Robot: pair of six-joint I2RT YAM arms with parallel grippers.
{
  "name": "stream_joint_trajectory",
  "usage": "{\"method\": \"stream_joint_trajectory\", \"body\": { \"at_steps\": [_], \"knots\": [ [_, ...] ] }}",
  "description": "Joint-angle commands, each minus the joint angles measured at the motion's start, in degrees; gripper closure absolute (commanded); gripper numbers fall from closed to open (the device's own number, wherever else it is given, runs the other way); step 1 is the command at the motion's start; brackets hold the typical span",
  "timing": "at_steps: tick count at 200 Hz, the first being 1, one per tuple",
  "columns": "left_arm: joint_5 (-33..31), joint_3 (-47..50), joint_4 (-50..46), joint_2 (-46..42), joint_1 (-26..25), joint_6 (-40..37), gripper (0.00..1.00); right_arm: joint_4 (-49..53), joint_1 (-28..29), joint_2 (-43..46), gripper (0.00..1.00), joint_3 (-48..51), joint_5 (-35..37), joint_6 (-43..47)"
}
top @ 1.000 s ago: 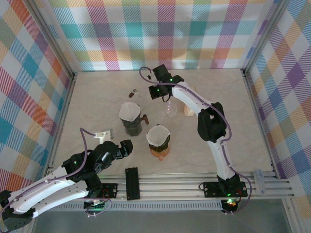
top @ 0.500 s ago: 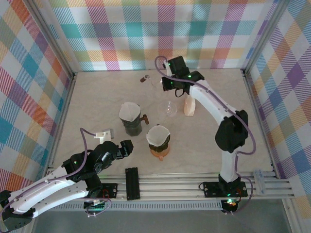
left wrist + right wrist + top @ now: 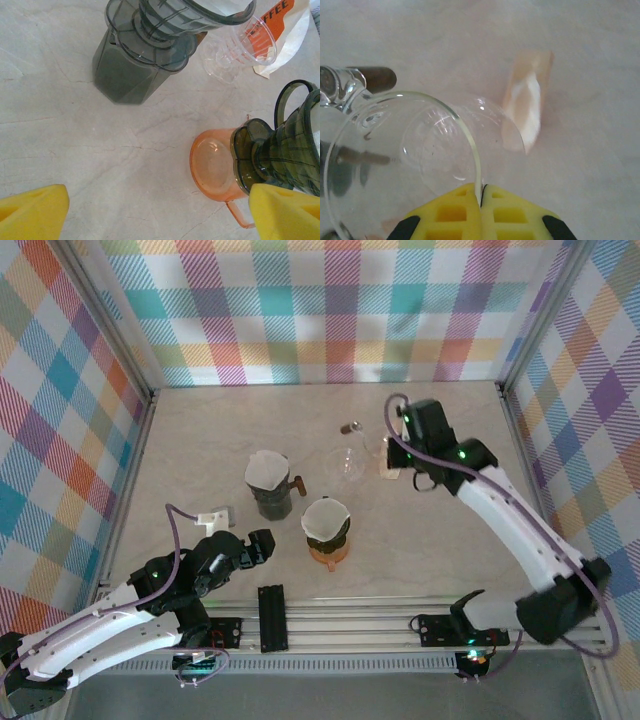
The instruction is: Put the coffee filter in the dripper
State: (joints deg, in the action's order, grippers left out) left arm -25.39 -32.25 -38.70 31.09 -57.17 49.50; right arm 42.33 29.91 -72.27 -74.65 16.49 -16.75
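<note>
My right gripper [image 3: 481, 200] is shut on the rim of a clear glass dripper [image 3: 395, 150] with a brown handle [image 3: 351, 427], held above the table. In the top view the right gripper [image 3: 398, 448] hangs beside a beige filter packet [image 3: 527, 107] that stands at the back right. A white paper filter [image 3: 268, 470] sits in a dark dripper [image 3: 145, 45] on a dark server. Another filter [image 3: 326, 518] sits in the dark dripper [image 3: 280, 150] on an orange cup [image 3: 215, 167]. My left gripper [image 3: 160, 215] is open low over bare table, short of both drippers.
A small clear plastic dripper [image 3: 348, 462] stands on the table between the dark server and the packet, with an orange-lettered coffee bag [image 3: 285, 22] behind it. A black bar [image 3: 271, 617] lies near the front rail.
The right arm has swung from the back middle to the back right, carrying the glass dripper by its rim. The left arm has not moved.
</note>
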Motion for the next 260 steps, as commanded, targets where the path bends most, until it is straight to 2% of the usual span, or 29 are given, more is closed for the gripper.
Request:
{"method": "stream_joint_trajectory", "body": {
  "at_steps": [1,29,66,120,152,186,222,237,260],
  "knots": [
    [0.51,0.94,0.8,-1.07,0.39,-0.28,0.07,1.48,-0.52,6.55,1.0,6.33,2.79,-5.74],
    [0.94,0.96,1.0,-1.34,0.39,-0.34,0.07,1.81,-0.97,13.3,1.0,17.53,2.65,-10.49],
    [1.38,0.82,0.83,-1.38,0.39,-0.27,0.07,0.31,-1.0,15.46,1.0,26.62,1.55,-14.35],
    [1.56,0.52,0.31,-1.36,0.39,-0.09,0.07,-2.26,-1.0,14.42,1.0,31.54,1.26,-15.99],
    [1.57,0.4,0.02,-1.34,0.39,0.14,0.07,-2.85,-1.0,14.12,0.94,33.1,1.22,-17.08],
    [1.57,-0.09,-0.59,-1.3,0.34,0.24,0.07,-1.85,-1.0,15.25,0.78,32.93,1.16,-17.36],
    [1.6,-0.52,-1.03,-1.37,0.39,0.4,0.07,-0.73,-1.0,20.01,0.37,31.41,-0.24,-16.26],
    [1.45,-0.61,-1.1,-1.39,0.39,0.51,0.07,-1.08,-0.89,22.44,0.31,30.98,-2.68,-14.88],
    [0.91,-0.95,-1.8,-1.45,0.37,0.49,0.07,-0.07,1.1,25.77,0.3,29.84,-4.6,-14.23]
  ]
}}
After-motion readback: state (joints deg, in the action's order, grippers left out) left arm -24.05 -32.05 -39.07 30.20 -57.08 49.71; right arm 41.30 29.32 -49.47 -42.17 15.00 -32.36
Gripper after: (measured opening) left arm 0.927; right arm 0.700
